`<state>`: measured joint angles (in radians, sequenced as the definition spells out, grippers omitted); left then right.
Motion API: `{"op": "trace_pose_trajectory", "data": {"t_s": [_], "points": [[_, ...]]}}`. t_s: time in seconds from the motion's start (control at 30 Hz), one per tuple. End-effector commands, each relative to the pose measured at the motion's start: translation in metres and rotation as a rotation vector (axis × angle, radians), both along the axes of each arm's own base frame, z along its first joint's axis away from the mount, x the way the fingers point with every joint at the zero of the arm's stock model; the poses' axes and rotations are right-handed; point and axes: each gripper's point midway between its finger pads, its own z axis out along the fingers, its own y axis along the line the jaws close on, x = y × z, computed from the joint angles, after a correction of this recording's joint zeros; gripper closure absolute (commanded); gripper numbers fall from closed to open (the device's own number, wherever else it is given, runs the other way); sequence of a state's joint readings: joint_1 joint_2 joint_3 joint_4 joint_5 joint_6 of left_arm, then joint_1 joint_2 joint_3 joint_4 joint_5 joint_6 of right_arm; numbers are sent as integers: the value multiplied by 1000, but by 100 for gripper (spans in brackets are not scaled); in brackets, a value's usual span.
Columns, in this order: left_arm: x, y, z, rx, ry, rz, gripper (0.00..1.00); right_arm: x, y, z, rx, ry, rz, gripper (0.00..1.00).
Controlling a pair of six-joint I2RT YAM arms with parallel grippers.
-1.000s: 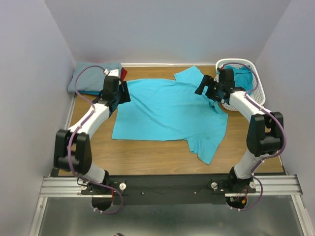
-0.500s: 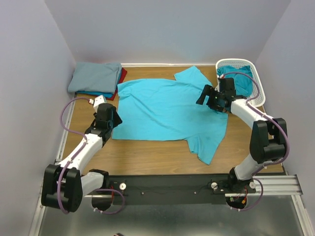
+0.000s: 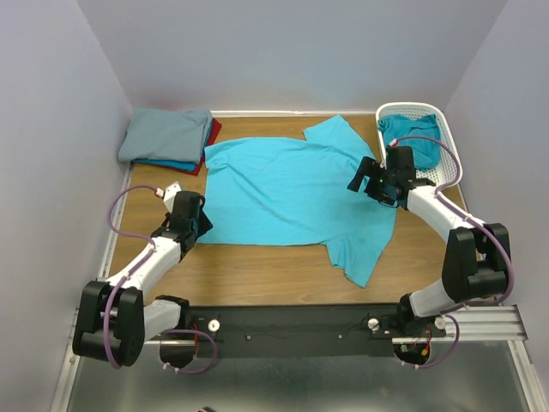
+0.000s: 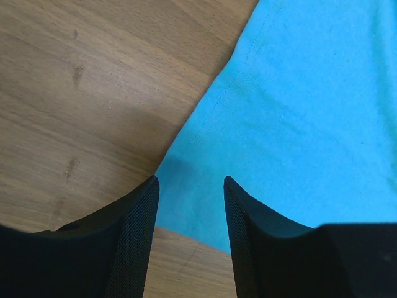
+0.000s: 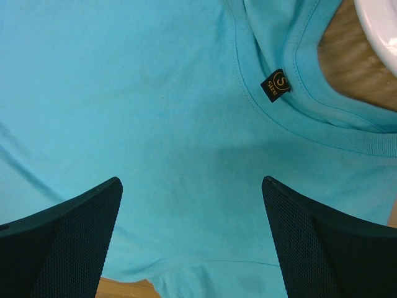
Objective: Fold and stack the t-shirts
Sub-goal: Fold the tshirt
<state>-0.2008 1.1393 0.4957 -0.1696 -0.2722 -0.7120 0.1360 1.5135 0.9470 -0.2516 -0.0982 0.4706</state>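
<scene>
top external view: a bright turquoise short-sleeved cloth t-shirt point(image 3: 292, 193) lies spread flat across the middle of the brown wooden table point(image 3: 257, 270). its collar is to the right, with one sleeve pointing far and the other near. the left gripper point(image 3: 199, 225) sits at the shirt's near left corner. the right gripper point(image 3: 362, 178) is over the cloth beside the collar. in the far left corner rests a stack of folded t-shirts point(image 3: 167, 136), dusty grey-blue on top with red and blue edges below. at the far right stands a white plastic lattice basket point(image 3: 412, 106) holding a deeper teal t-shirt point(image 3: 422, 137).

left wrist view: the black fingers point(image 4: 133, 242) stand a little apart with nothing clamped. the shirt's hemmed corner lies under the gap, with bare wood to the left. whether the tips touch the cloth cannot be told.

right wrist view: this gripper's fingers are spread wide above the turquoise cloth, holding nothing. the ribbed collar and a small black size label point(image 5: 279, 82) lie beyond them, near a bit of the white basket.
</scene>
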Motion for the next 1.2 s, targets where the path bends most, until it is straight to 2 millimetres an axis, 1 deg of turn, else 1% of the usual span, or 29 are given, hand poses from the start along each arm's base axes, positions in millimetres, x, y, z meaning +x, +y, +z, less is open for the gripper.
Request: {"op": "trace_pose_trajectory", "data": {"t_s": [0.0, 0.03, 0.1, 0.13, 0.17, 0.2, 0.33, 0.4, 0.53, 0.63, 0.8, 0.83, 0.97, 1.17], "points": [[-9, 2, -6, -21, 26, 64, 46, -1, -7, 8, -18, -31, -25, 0], [-16, 4, -11, -25, 59, 96, 48, -1, -7, 9, -17, -34, -24, 0], [-16, 9, -9, 12, 64, 123, 48, -1, -7, 9, -17, -34, -24, 0], [-21, 11, -12, 19, 91, 151, 48, -1, -7, 7, -18, -29, -23, 0], [-20, 15, -9, 41, 91, 172, 49, -2, -8, 5, -20, -25, -24, 0], [-25, 17, -14, 59, 127, 179, 49, -2, -8, 3, -25, -23, -23, 0], [-31, 24, -18, 92, 184, 226, 50, -3, -10, -3, -39, -12, -22, 0], [-32, 25, -18, 91, 188, 235, 50, -3, -11, -4, -46, -8, -21, 0], [-34, 26, -9, 79, 170, 253, 51, -2, -11, -3, -47, -15, -16, 0], [-32, 25, -7, 71, 151, 251, 51, -1, -11, -4, -46, -13, -15, 0], [-29, 18, -15, 74, 188, 196, 52, -1, -10, -8, -44, -9, -11, 0], [-26, 17, -15, 77, 181, 174, 53, -1, -10, -10, -43, -4, -10, 0], [-24, 12, -18, 64, 182, 140, 54, -3, -9, -13, -40, 1, -8, 0], [-22, 4, -25, 51, 194, 84, 59, -3, -9, -12, -40, -3, -10, 0]]}}
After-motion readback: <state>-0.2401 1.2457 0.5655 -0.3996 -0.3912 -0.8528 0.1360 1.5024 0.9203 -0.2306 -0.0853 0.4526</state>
